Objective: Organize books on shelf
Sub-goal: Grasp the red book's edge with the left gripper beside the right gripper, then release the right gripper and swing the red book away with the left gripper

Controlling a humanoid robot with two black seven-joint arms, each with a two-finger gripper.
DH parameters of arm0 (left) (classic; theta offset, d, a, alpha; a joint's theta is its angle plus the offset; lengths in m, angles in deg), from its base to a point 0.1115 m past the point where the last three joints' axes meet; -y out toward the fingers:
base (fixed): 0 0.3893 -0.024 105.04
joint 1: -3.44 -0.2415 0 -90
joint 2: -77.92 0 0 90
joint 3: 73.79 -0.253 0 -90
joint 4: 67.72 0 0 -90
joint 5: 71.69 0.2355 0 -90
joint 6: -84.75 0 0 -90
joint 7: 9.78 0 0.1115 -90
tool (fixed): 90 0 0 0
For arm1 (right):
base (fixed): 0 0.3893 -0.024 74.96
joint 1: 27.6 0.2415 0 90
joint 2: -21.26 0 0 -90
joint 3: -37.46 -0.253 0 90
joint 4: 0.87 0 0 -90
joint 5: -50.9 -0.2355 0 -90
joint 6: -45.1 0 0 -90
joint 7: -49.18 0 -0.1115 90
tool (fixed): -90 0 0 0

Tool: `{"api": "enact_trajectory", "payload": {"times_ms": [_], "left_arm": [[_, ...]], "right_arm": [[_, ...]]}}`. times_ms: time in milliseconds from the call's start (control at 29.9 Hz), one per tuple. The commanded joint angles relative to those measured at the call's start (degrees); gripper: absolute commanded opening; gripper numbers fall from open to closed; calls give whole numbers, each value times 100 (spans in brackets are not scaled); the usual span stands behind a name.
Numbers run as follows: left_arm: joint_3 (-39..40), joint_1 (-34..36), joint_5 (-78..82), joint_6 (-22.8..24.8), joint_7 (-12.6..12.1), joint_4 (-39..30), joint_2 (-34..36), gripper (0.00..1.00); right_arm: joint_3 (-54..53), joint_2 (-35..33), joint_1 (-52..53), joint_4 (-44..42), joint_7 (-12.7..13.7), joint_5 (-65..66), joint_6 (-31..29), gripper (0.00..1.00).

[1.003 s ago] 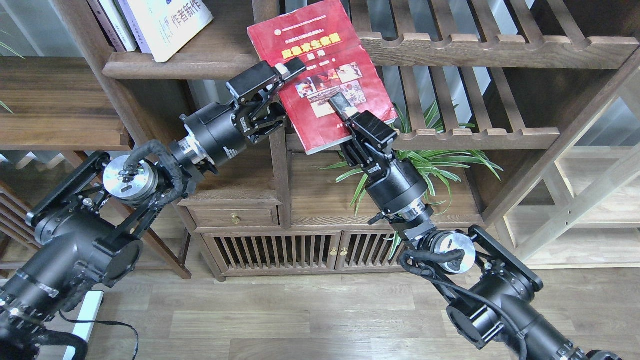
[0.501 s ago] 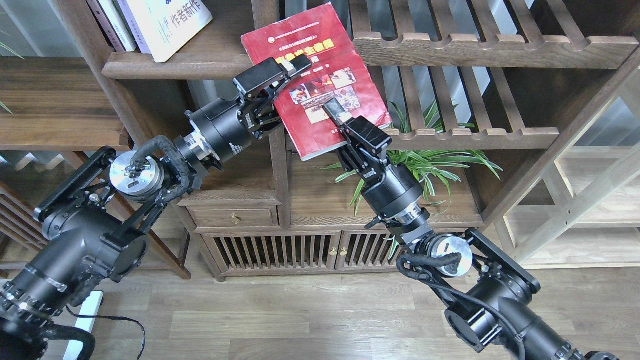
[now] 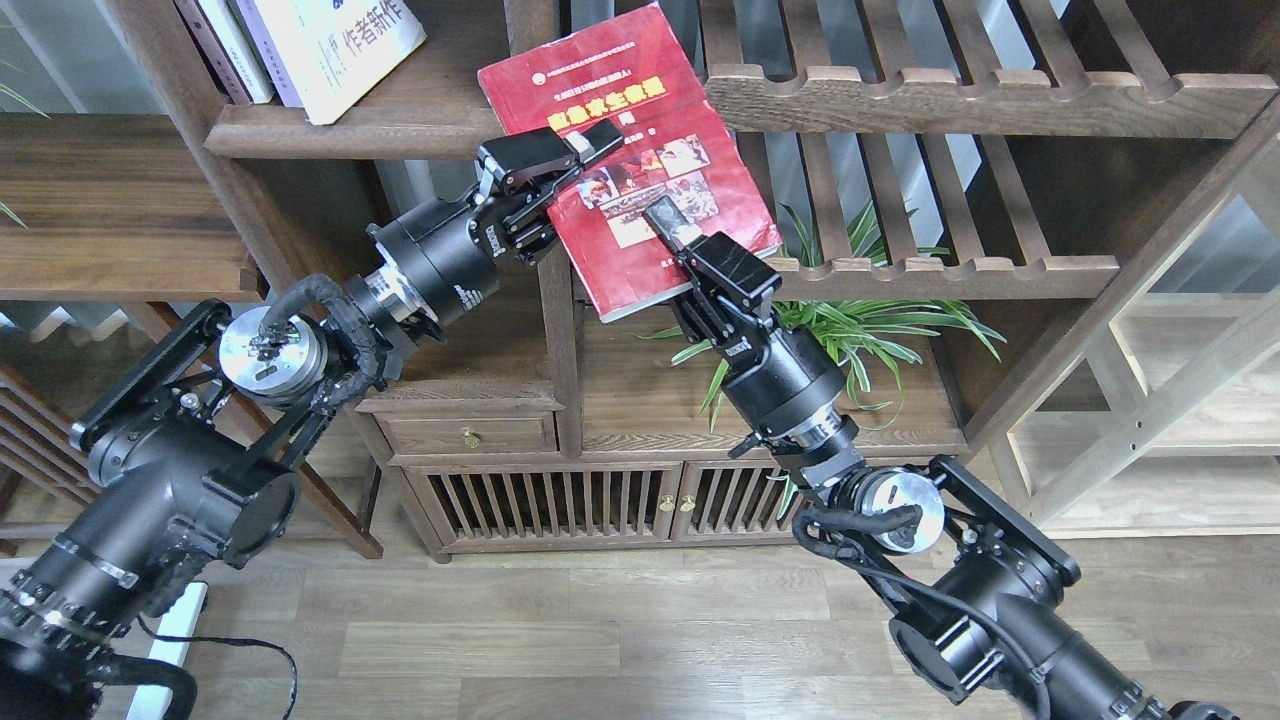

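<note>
The dark red book (image 3: 640,120) with photos hangs tilted in the air in front of the bookcase's middle post. Its top corner is level with the shelf (image 3: 360,130), a dark-brown board with a rounded lip. My left gripper (image 3: 590,150) is shut on the book's left edge, with one finger across the cover. My right gripper (image 3: 668,228) is shut on its lower part from below. On the shelf at top left the large white book (image 3: 335,45) with black characters leans beside the thin pale book (image 3: 238,50).
Slatted racks with notched rails (image 3: 950,95) (image 3: 940,265) are right of the post (image 3: 560,330). A green plant (image 3: 860,320) stands under the lower rack, behind my right arm. A low cabinet with a drawer (image 3: 470,435) is below, and wood floor lies in front.
The red book has stayed about where it was, with both grippers. My left gripper's fingers have closed tighter on its left edge.
</note>
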Motion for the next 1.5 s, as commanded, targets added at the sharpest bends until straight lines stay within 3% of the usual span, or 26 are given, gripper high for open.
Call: {"api": "enact_trajectory", "payload": {"times_ms": [0, 100, 234, 468, 702, 1036, 1237, 1471], "left_arm": [[-1, -25, -7, 263, -9, 43, -56, 15], [-1, -34, -16, 466, -9, 166, -91, 6], [-1, -113, -16, 598, -9, 184, -109, 2], [-1, -114, -16, 598, 0, 184, -109, 1], [8, -122, -7, 607, 8, 184, -109, 1], [-97, -210, 168, 808, -18, 131, 75, 1], [-115, -456, 599, 1438, -199, -70, 716, 1], [-97, -650, 1065, 1438, -199, -168, 1735, 0]], "right_arm": [[-1, 0, 9, 0, 1, 6, 0, 3], [-10, 0, 0, 0, 1, 6, 0, 4], [-45, -8, 0, 0, -7, 6, 0, 10], [-264, -35, -53, 0, -7, 15, 0, 43], [-458, -87, -44, 0, -7, 181, 0, 60], [-932, -315, -184, -18, -16, 270, 0, 73], [-1275, -562, -509, -44, -34, 270, 0, 76], [-1486, -694, -554, -158, -43, 261, 0, 76]]}}
